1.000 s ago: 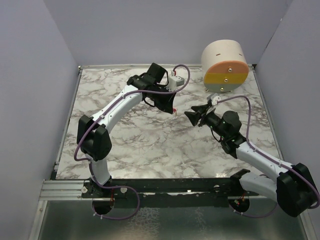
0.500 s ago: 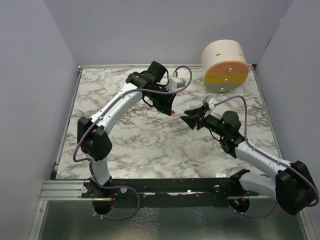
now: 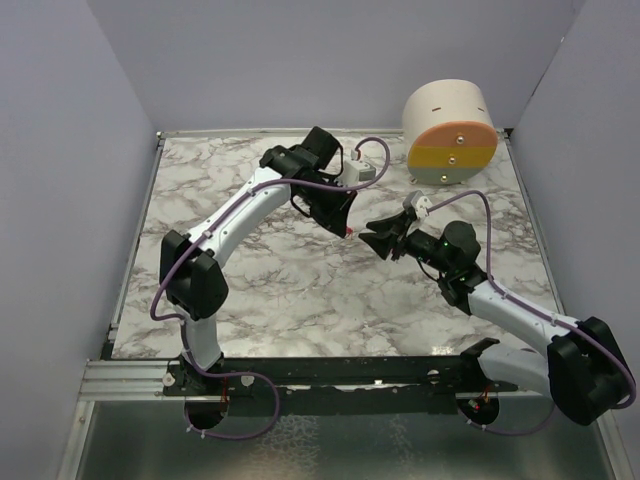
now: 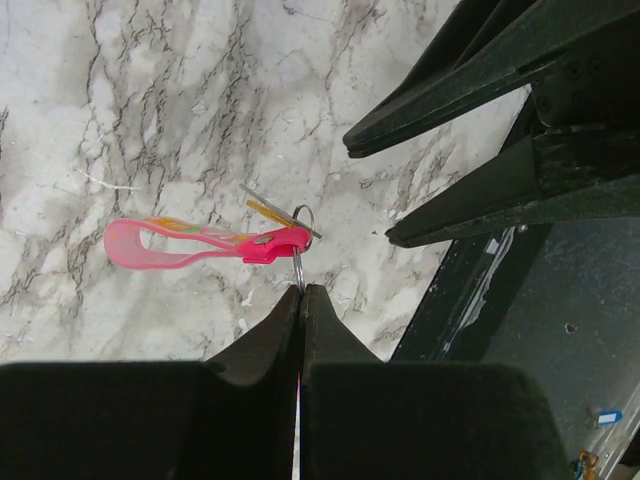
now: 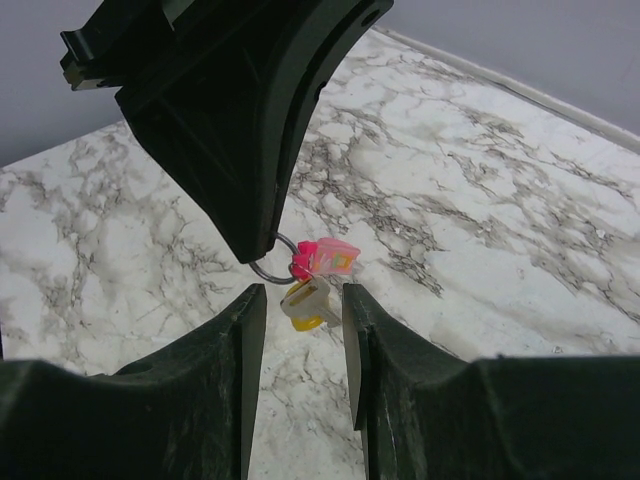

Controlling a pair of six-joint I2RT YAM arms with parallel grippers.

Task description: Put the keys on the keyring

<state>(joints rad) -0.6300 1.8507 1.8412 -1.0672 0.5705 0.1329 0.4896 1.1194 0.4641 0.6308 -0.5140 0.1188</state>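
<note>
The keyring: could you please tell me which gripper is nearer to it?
Left. The left gripper holds the keyring, its jaws shut on the wire. The right gripper is open, facing it from the opposite side, just short of touching.

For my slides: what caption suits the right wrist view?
The left gripper pinches the keyring with pink strap and yellow key hanging; right gripper open beside them.

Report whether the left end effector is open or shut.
Shut: the left end effector has its jaws pressed together on the keyring.
</note>
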